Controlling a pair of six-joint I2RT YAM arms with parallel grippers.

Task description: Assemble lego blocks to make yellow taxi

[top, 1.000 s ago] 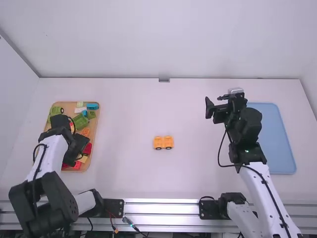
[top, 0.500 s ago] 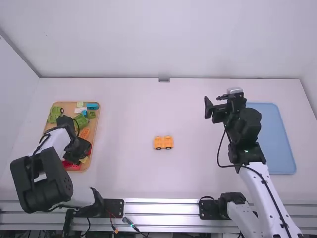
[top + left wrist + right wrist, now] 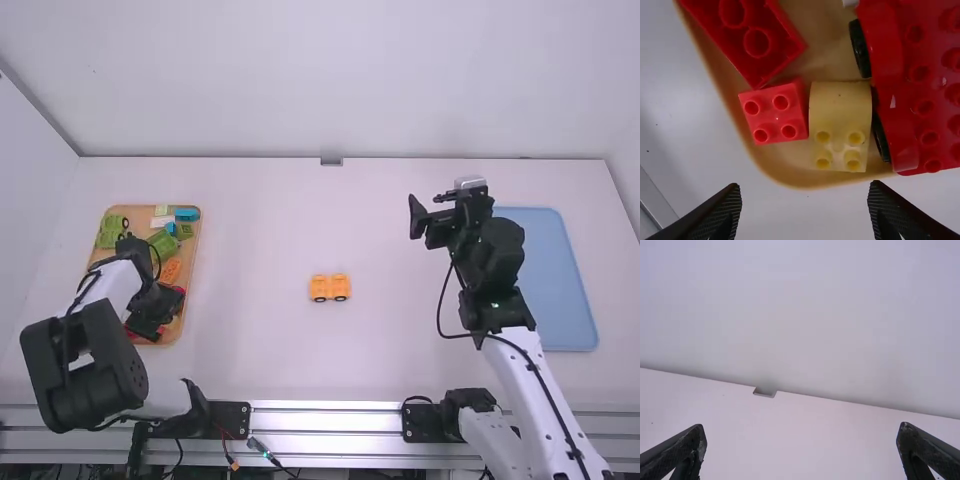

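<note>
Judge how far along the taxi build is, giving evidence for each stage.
Started: a low yellow-orange wheeled base sits mid-table. In hand: nothing; the left gripper is open above the tray, and the right gripper is open and empty. Left: probably the upper body; a curved yellow block lies unused in the tray, likely a coming part.

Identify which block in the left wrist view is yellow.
It is the curved block, between the small red block and the red wheeled base; both those neighbours are red.

Two trays, one orange wheeled piece, perhaps twelve blocks
</note>
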